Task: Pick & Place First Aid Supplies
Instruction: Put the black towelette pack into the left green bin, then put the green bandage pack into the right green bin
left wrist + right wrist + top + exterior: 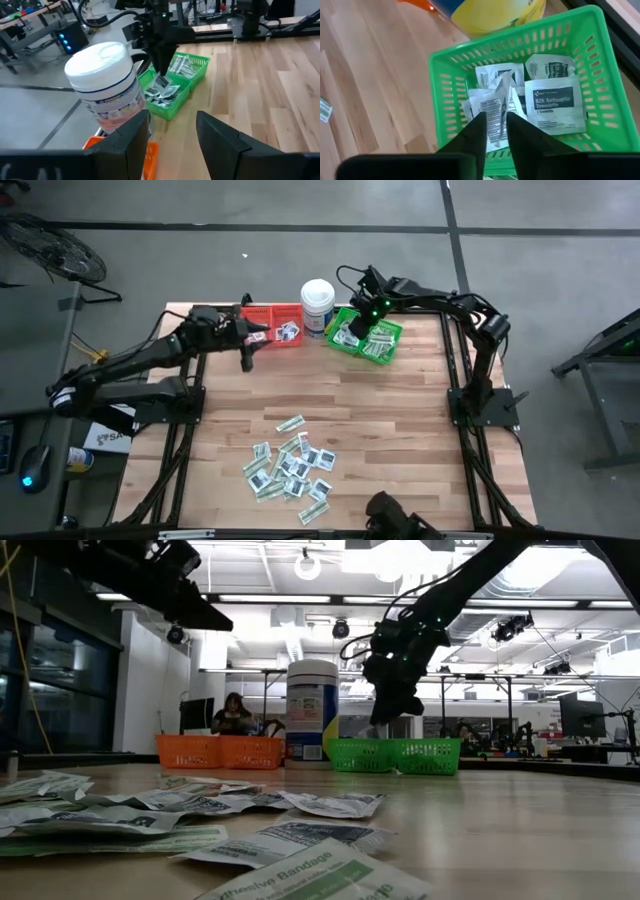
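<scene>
Two bins sit at the table's far edge with a white tub (318,304) between them — a red bin (272,326) on the left and a green bin (366,336) on the right. The right gripper (352,323) hangs over the green bin, fingers pointing down into it. In the right wrist view its jaws stand a narrow gap apart with a white packet (495,111) upright between the fingers; whether they pinch it or have let go, I cannot tell. More packets lie in that bin, one printed "BZK Antiseptic Towelette" (555,102). The left gripper (246,352) hovers above the table just in front of the red bin, which holds a few packets too. Its jaws are apart and hold nothing. A loose pile of packets (290,469) — white squares and pale green strips — lies on the wood (400,430) near the table's front edge, well apart from both bins. In the low view a person (234,712) shows in the room behind the red bin
</scene>
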You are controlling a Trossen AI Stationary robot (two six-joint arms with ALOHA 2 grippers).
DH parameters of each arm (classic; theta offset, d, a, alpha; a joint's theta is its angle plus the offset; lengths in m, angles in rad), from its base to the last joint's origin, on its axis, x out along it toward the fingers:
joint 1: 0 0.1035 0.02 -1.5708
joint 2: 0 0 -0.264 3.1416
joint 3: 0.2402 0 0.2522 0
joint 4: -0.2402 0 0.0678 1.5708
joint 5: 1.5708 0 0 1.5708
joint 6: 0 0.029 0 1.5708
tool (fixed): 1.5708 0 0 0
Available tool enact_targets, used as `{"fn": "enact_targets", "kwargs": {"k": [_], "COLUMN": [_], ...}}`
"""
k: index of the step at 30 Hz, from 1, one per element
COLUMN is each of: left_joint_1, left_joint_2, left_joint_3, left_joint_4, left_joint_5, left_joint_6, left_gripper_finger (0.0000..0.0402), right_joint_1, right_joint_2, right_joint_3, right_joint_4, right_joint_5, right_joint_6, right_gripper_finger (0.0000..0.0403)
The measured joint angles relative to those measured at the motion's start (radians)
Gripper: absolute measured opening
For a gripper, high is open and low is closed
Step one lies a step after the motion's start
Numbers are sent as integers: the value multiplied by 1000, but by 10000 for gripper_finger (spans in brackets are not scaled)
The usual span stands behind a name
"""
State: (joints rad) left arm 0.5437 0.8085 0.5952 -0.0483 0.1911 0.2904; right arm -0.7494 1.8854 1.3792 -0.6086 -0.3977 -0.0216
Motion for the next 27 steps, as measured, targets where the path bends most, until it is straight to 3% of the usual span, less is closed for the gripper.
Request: {"fn": "enact_targets", "kwargs": {"k": [10,22,27], "left_joint_1": [32,27,-42], "left_joint_2": [0,22,90], "left_joint_3": [0,0,0], "left_joint_4": [-11,-127,-207], "left_joint_5": [115,164,189], "left_joint_6": [1,-4,-2], "left_gripper_finger": [161,161,161], "right_joint_1": [-3,-1,19], "right_joint_2": [-43,-191,-258], "right_joint_3": [0,0,0], "right_joint_4": [-24,-86,-139], "right_joint_5": [1,52,59], "right_joint_6": [43,46,42], "right_gripper_finger": [125,142,143]}}
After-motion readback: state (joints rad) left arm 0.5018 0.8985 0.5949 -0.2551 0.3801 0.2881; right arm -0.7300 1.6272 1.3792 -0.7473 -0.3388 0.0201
